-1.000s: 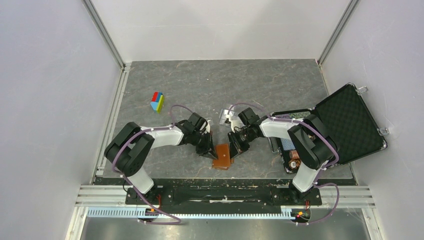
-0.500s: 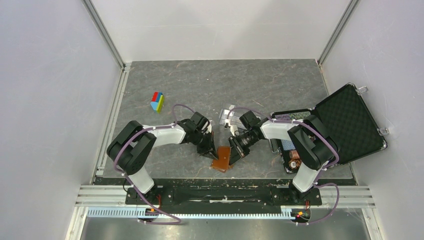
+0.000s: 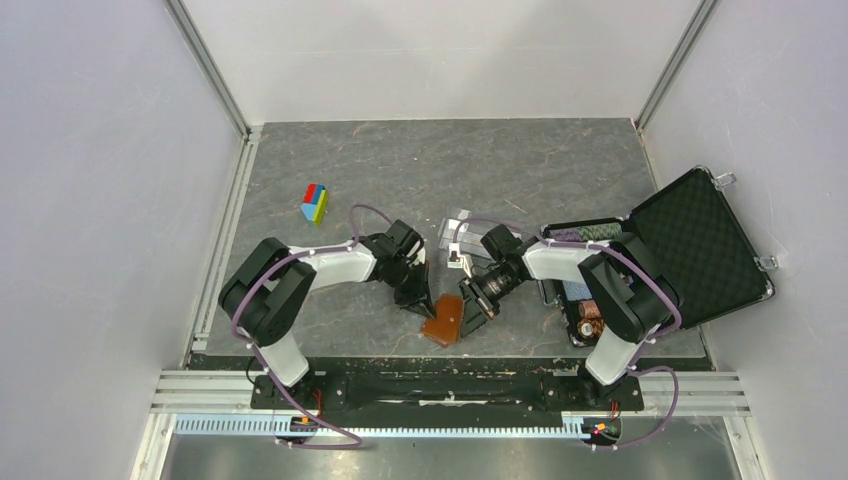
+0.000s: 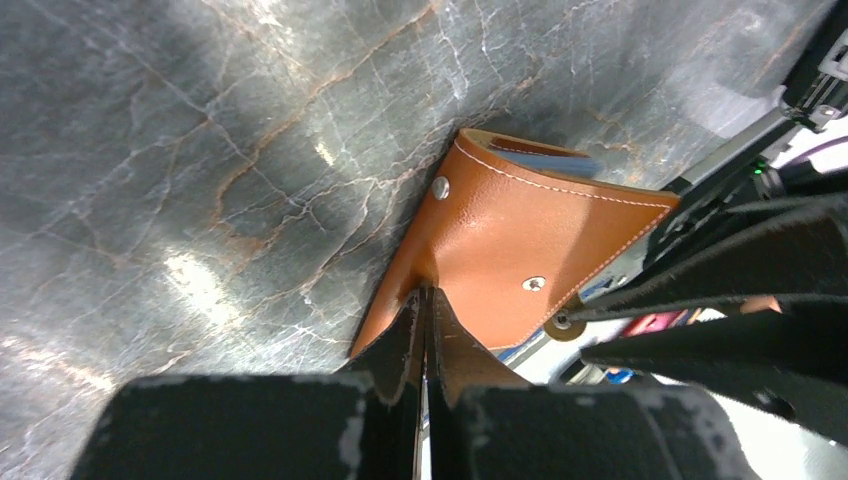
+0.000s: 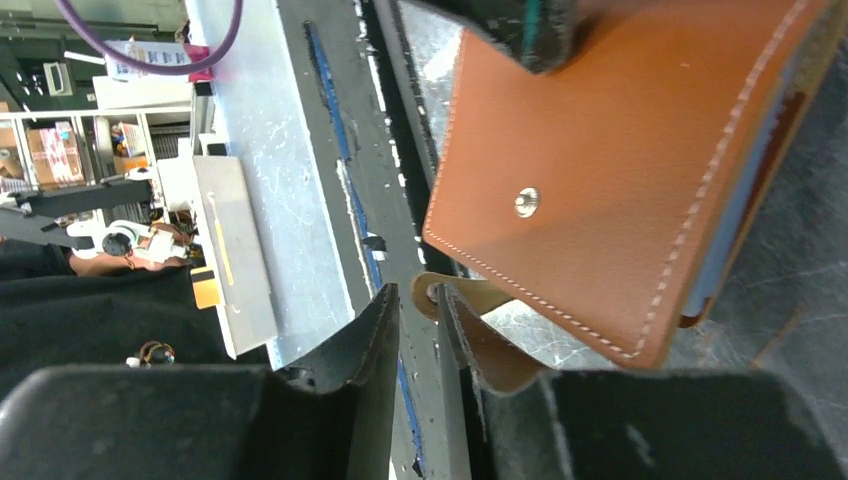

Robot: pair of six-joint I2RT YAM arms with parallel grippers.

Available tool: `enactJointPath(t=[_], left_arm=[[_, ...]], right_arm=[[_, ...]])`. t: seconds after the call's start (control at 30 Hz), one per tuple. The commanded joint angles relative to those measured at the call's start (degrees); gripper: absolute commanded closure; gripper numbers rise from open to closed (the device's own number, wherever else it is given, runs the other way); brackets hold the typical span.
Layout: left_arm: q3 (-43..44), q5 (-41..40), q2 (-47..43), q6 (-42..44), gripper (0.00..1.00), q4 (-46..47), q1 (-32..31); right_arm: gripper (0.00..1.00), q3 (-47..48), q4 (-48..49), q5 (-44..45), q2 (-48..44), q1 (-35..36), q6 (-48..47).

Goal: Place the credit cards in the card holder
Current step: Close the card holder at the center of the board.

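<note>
Between the inward-bent arms [image 3: 330, 265], left tool [image 4: 425, 300] presses on the card holder [image 4: 520, 240]; right tool [image 5: 415, 300] gapes around its tab [image 5: 447, 291].

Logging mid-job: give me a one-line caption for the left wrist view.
Left end effector presses on the brown wallet's cover; a blue card peeks from its open pocket.

Around the wallet [image 3: 443, 318], my left pincer [image 3: 418, 300] sits at 10 o'clock, my right pincer [image 3: 472, 305] at 2, the tray [image 3: 460, 225] at 12, the case [image 3: 700, 245] at 3.
</note>
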Motion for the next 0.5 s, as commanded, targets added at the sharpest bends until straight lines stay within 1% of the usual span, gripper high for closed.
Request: enactJointPath(t=[0.0, 0.13, 0.27, 0.33, 0.47], left_arm=[[2.28, -11.75, 2.51, 7.36, 0.98, -8.84, -0.42], [5.40, -15.85, 2.82, 11.14, 0.97, -13.72, -1.45], [7.55, -19.23, 3.10, 13.53, 0.91, -16.99, -2.38], [8.13, -20.20, 2.93, 14.03, 0.87, -17.77, -2.86], [9.22, -20.98, 2.32, 14.64, 0.84, -18.44, -3.61]], right_arm=[[0.74, 2.06, -2.36, -5.54, -3.87, 0.29, -3.29], [0.72, 3.06, -2.41, -4.99, -4.20, 0.28, -2.87], [0.71, 4.81, -2.81, -4.06, -5.65, 0.04, -2.53], [0.74, 5.36, -2.07, -3.73, -6.78, -0.46, -1.44], [0.80, 6.50, 0.03, -3.53, -8.41, -1.64, 0.62]])
